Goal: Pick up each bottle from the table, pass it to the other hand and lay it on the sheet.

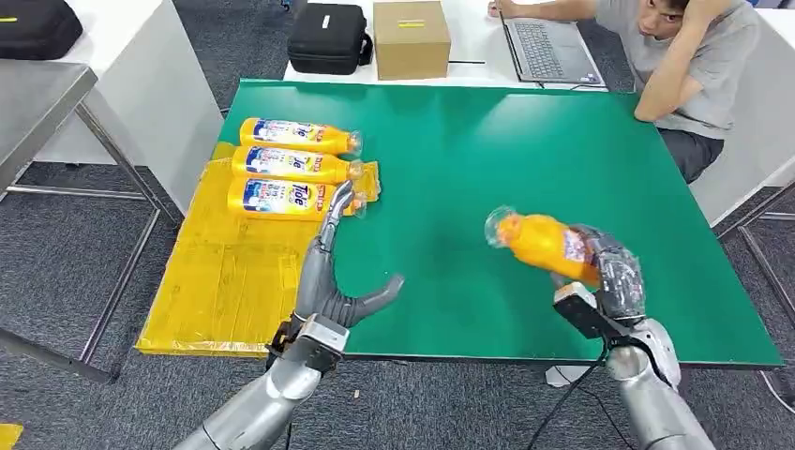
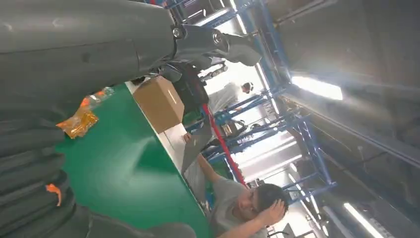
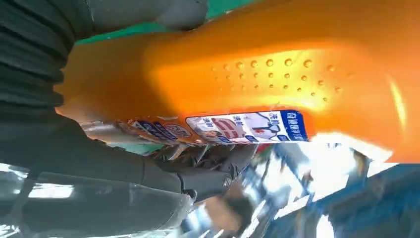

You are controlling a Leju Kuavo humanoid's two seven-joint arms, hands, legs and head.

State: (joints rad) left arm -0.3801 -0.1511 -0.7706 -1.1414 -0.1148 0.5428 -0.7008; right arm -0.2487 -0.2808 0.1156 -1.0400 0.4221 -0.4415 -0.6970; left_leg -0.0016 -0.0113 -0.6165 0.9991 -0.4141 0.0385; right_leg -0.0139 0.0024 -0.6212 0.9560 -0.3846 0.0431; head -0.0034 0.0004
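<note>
**Orange bottle held aloft over green table as three lie on yellow sheet**

A green table (image 1: pixel 525 169) spreads across the head view, its left edge overlapped by a yellow sheet (image 1: pixel 220 281) that hangs partly past the tabletop. Behind it a person (image 1: pixel 694 66) sits at a white desk with a laptop (image 1: pixel 548 47), a cardboard box (image 1: pixel 411 37) and a black case (image 1: pixel 328 37).

Three bottles (image 1: pixel 295 167) lie side by side at the sheet's far end, orange with blue-and-white labels, clear caps pointing right. The nearest is partly hidden by the left hand's fingertips (image 1: pixel 342 199).

The left hand (image 1: pixel 333 272) holds nothing; its fingers are stretched toward the row, thumb spread to the right.

The right hand (image 1: pixel 609 272) grasps a fourth bottle (image 1: pixel 539 239) above the table's right half, well apart from the sheet. That bottle is tilted, its clear cap up and to the left, slightly blurred. The right wrist view shows its glossy orange body with a patch of raised dots and a blue-edged label, fingers (image 3: pixel 213 168) wrapped around it.
</note>
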